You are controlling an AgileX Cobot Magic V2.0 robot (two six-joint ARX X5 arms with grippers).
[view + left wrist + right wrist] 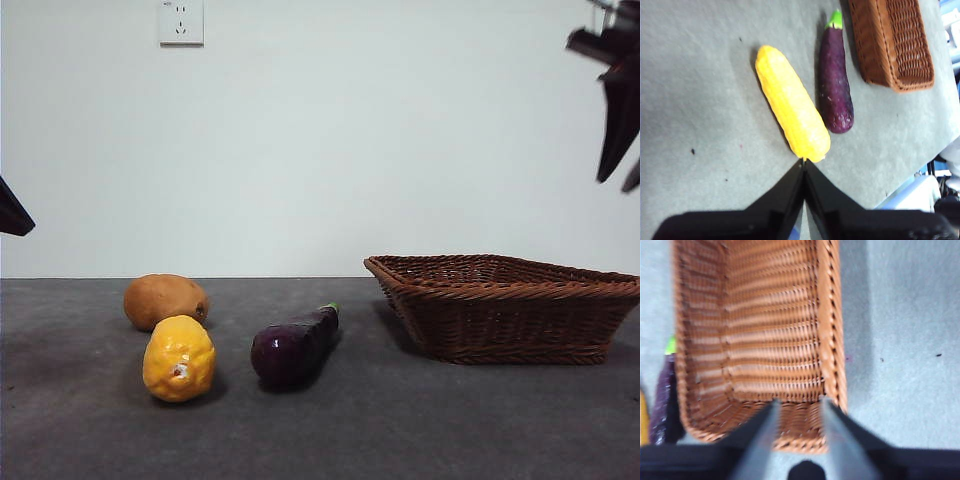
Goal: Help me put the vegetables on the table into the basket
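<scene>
On the dark grey table (420,420) lie a brown potato (165,300), a bumpy yellow-orange vegetable (179,358) in front of it, and a purple eggplant (293,346) with a green stem. The wicker basket (505,305) stands to the right, empty. My left gripper (803,164) is shut and empty, its tip just short of the yellow vegetable's (792,102) near end, with the eggplant (835,80) beside it. The potato is out of that view. My right gripper (800,405) is open and empty, high above the basket (755,325).
A white wall with a socket (181,22) stands behind the table. In the front view the right arm (615,110) hangs dark at the top right corner and the left arm shows as a black tip (12,212) at the left edge.
</scene>
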